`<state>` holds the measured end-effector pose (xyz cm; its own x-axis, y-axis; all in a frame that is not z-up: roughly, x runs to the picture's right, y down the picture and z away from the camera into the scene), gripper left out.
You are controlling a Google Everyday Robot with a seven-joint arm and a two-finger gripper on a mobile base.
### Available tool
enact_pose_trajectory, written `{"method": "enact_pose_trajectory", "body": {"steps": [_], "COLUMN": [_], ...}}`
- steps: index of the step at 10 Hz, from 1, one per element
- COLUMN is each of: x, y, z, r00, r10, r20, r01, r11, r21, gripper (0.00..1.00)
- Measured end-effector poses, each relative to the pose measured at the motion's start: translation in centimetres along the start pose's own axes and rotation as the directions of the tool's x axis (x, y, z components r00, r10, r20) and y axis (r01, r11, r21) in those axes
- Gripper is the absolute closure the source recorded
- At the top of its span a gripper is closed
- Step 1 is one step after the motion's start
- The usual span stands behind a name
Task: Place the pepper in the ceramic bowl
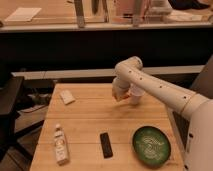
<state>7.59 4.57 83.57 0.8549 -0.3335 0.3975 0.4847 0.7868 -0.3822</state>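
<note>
Orange pepper [121, 98] sits at the gripper [120, 96] (above the table [85, 125])

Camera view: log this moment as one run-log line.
claw: far table side, beside white cup | pepper: orange bit at claw | ceramic bowl: near right, no pepper inside | remote: left of bowl
</note>
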Motion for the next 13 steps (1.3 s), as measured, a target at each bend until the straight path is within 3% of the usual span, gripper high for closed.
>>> {"method": "enact_pose_trajectory", "body": {"steps": [3,11,13], "x": [1.5,1.7,1.7], "y": [2.1,5.5,7.5], "z": [-1.4,-3.6,-4.3], "r00": [1.000,0.999,0.997], "r10": [0.022,0.051,0.070], "r20": [0.005,0.013,0.021], "r01": [-0.022,-0.050,-0.069], "r11": [1.000,0.999,0.997], "r21": [-0.005,-0.017,-0.020], "gripper": [0.98,0.98,0.98]}}
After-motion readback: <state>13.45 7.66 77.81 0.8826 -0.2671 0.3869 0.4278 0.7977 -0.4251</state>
